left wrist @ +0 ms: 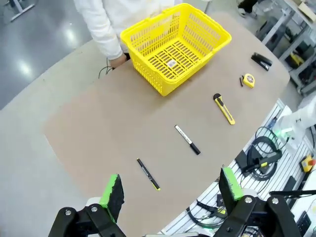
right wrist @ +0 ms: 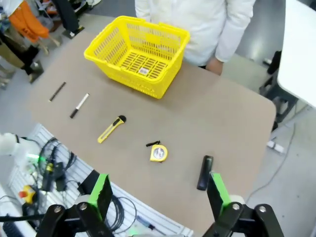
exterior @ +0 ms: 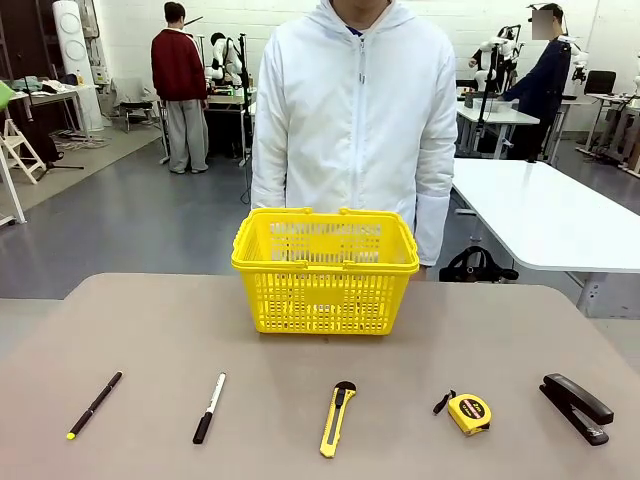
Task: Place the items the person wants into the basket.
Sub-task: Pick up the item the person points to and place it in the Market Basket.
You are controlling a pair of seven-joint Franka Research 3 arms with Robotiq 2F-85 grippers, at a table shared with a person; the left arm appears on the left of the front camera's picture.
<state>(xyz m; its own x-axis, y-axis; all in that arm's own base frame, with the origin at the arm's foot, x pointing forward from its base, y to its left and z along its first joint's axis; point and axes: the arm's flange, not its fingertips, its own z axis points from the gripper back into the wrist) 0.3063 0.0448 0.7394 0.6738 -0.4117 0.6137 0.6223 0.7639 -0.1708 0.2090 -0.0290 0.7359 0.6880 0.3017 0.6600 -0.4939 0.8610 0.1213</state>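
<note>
1. So, the task looks barely begun; the yellow basket (exterior: 325, 268) stands at the far middle of the table (exterior: 150, 330), just in front of the person (exterior: 355, 120); nothing lies in it but a small label (left wrist: 171, 63) on its floor.
2. Both pens lie on the near side of the table, well apart from the basket: the black pen (exterior: 95, 405) with the yellow tip at the robot's far left; the white marker (exterior: 209, 408) with the black cap beside it to the right, not touching it.
3. Further along the same row lie the utility knife (exterior: 338, 418), the tape measure (exterior: 468, 413) and the stapler (exterior: 577, 407); each lies apart from the others.
4. The left gripper (left wrist: 170, 182) hangs high over the near-left edge; its jaws are spread wide with nothing between the green pads (left wrist: 111, 190); the black pen is the item nearest below it.
5. The right gripper (right wrist: 159, 185) hangs high over the near-right edge, likewise spread wide and empty; the stapler and tape measure lie closest beneath.
6. The person's arms hang at the sides; one hand (right wrist: 215, 65) shows near the basket and seems to point at nothing, so I cannot tell which item is wanted.
7. By my judgement nothing is done yet; what is left is learning the choice, then picking up each wanted item and dropping it into the basket; the left arm looks better placed for both pens.
</note>
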